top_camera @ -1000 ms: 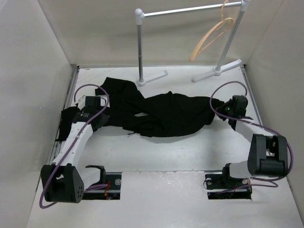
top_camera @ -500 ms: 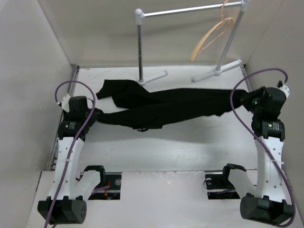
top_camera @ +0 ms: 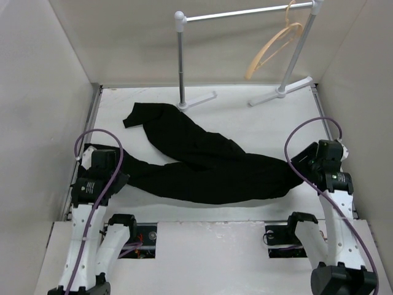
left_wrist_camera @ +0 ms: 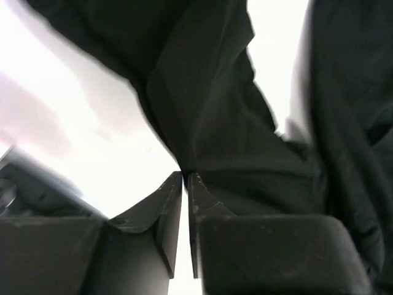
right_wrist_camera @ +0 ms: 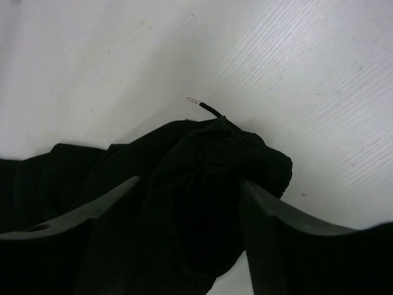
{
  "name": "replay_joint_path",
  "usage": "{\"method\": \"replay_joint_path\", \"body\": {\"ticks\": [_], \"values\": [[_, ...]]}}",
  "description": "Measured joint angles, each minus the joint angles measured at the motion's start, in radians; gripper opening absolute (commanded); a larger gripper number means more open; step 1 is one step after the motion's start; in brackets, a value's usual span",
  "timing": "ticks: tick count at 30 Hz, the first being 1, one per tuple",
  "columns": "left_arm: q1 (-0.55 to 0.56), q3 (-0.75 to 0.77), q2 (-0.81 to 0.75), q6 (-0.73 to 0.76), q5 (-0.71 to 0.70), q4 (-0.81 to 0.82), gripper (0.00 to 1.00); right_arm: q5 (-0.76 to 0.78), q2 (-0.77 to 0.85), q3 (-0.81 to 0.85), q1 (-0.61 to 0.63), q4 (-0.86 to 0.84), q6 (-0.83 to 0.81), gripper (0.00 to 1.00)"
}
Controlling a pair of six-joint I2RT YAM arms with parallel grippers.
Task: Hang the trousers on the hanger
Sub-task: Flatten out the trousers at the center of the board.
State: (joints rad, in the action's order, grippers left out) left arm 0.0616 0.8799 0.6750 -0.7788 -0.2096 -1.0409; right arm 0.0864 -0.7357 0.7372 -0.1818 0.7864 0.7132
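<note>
At the near edge of the bench [top_camera: 258, 123], the left jaws are pinched almost shut on a thin fold of the trousers [top_camera: 209, 175]. The right jaws stand wider apart, with a thick bunched end of the black cloth loose below them. Between these two grippers the garment runs low across the bench in a sagging left-to-right band. One loose leg trails away to the far left, ending near the foot of the rack [top_camera: 182, 61]. Farther back and to the right, the hanger [top_camera: 273, 49] hangs from the rack's rail, well apart from the cloth. As I judge it, the long axis lies crosswise to the path toward the hanger, and the right arm is the nearer one.
</note>
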Motion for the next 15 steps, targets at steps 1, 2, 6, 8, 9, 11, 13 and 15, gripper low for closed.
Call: {"method": "replay_joint_path", "body": {"ticks": [1, 2, 6, 8, 9, 11, 13, 15], "values": [[0.0, 0.0, -0.017, 0.002, 0.0, -0.034, 0.16, 0.005, 0.004, 0.005, 0.02, 0.011, -0.011, 0.72], [0.0, 0.0, -0.032, 0.003, 0.0, -0.073, 0.21, 0.018, 0.005, 0.014, 0.032, 0.028, -0.02, 0.74], [0.0, 0.003, -0.051, 0.007, -0.001, -0.208, 0.41, 0.11, 0.014, 0.069, 0.102, 0.075, -0.043, 0.75], [0.0, 0.028, -0.042, 0.009, -0.003, -0.242, 0.42, 0.133, 0.012, 0.089, 0.136, 0.074, -0.053, 0.63], [0.001, 0.051, -0.03, 0.009, -0.005, -0.243, 0.42, 0.138, 0.007, 0.098, 0.148, 0.073, -0.058, 0.5], [0.007, 0.097, 0.012, 0.007, -0.005, -0.206, 0.42, 0.139, -0.008, 0.103, 0.163, 0.06, -0.062, 0.18], [0.021, 0.138, 0.095, 0.0, 0.003, -0.12, 0.43, 0.129, -0.035, 0.101, 0.17, 0.043, -0.06, 0.1], [0.031, 0.168, 0.216, -0.009, 0.02, 0.003, 0.45, 0.109, -0.07, 0.097, 0.178, 0.025, -0.053, 0.14]]}}
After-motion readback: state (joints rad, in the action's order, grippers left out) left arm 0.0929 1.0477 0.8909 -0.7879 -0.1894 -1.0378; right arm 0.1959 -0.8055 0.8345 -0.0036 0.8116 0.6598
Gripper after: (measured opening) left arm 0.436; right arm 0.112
